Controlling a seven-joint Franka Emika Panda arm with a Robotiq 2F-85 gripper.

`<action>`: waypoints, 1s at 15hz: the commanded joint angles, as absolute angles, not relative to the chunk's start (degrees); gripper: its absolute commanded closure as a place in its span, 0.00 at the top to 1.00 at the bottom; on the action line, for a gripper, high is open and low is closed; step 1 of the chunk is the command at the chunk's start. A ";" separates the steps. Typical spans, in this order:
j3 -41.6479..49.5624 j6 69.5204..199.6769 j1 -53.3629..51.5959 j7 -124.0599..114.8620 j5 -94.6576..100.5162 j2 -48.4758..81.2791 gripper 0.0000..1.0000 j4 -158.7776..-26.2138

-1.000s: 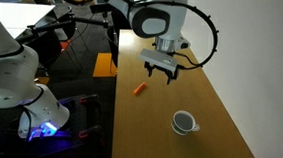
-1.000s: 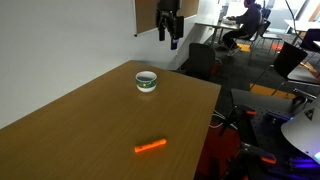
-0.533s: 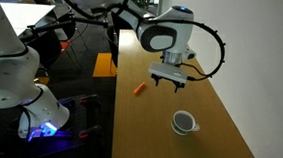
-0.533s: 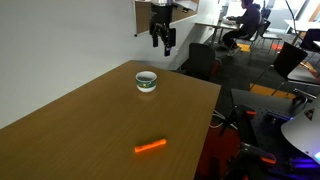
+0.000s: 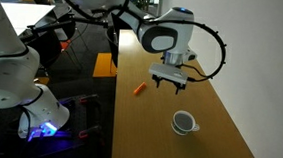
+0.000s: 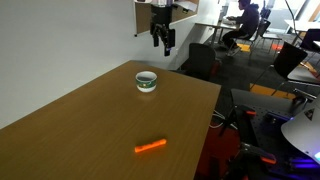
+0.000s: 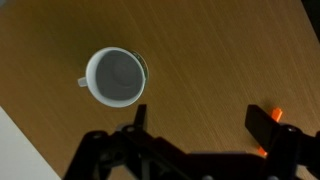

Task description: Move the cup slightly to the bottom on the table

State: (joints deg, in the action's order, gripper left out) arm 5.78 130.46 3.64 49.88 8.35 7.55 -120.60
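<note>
The small white cup (image 5: 184,122) with a dark inside stands on the light-brown wooden table (image 5: 152,140). It also shows in an exterior view (image 6: 146,80) and in the wrist view (image 7: 115,76), its small handle pointing left there. My gripper (image 5: 167,85) hangs open and empty in the air above the table, between the cup and the orange stick. In an exterior view my gripper (image 6: 164,41) is high above the cup. In the wrist view the fingers (image 7: 203,117) are spread wide, with the cup up and to the left of them.
A small orange stick (image 5: 139,88) lies on the table, also seen in an exterior view (image 6: 150,146) and at the wrist view's right edge (image 7: 277,116). The table (image 6: 100,125) ends at an edge near chairs and equipment. A white wall borders the table.
The gripper moved from near the stick toward the cup and turned between 1.0 s and 0.5 s ago. It is moving now. Cup and stick have not moved.
</note>
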 commanded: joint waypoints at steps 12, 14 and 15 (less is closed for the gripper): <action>4.05 141.33 10.46 55.79 7.14 17.56 1.00 -117.79; 2.40 141.67 12.17 61.01 3.59 19.04 1.00 -117.14; 1.64 141.39 12.99 63.68 1.50 19.73 1.00 -116.66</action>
